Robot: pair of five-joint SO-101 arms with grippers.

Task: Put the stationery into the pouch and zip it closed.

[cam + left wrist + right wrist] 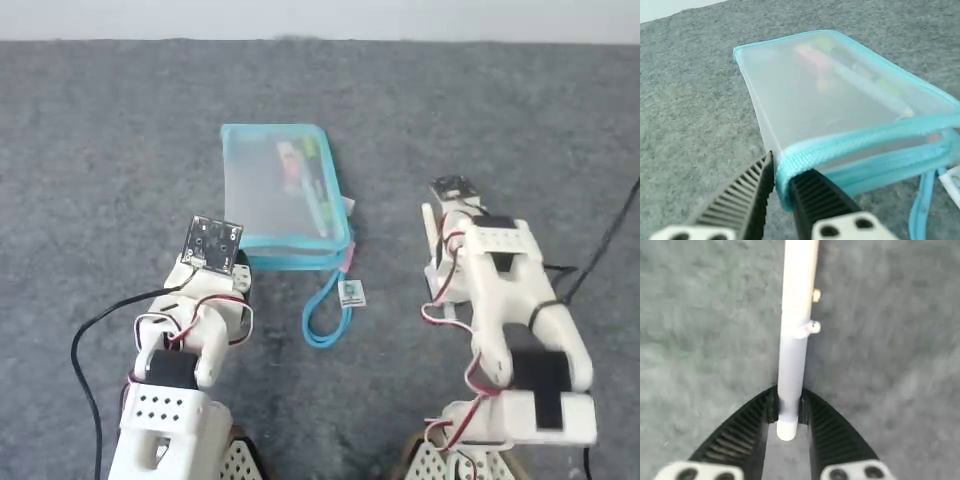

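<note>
The left gripper (782,176) has its ribbed black jaws drawn narrow, pinching the near corner of the pouch (805,95) on its woven turquoise zip edge. The pouch is a flat rectangular case of frosted, see-through plastic bound all round in turquoise tape. It lies flat, and through its wall show several markers (300,178) with pink and green on them, lying lengthwise along the side farthest from the left gripper.

From the pouch's zip end a turquoise wrist strap (325,322) runs out in a loop on the surface, with a small white tag (351,293) beside it.

The right gripper (788,409) is off to the pouch's strap side, apart from it. Its jaws are closed close on a white pen (797,315), a smooth, round, slender barrel gripped near one end, the rest pointing straight out beyond the fingertips over the surface.

Everything rests on a grey carpet (120,130) with a short, flecked, felt-like nap. Beyond the pouch the carpet ends at a pale, plain wall (320,18).
</note>
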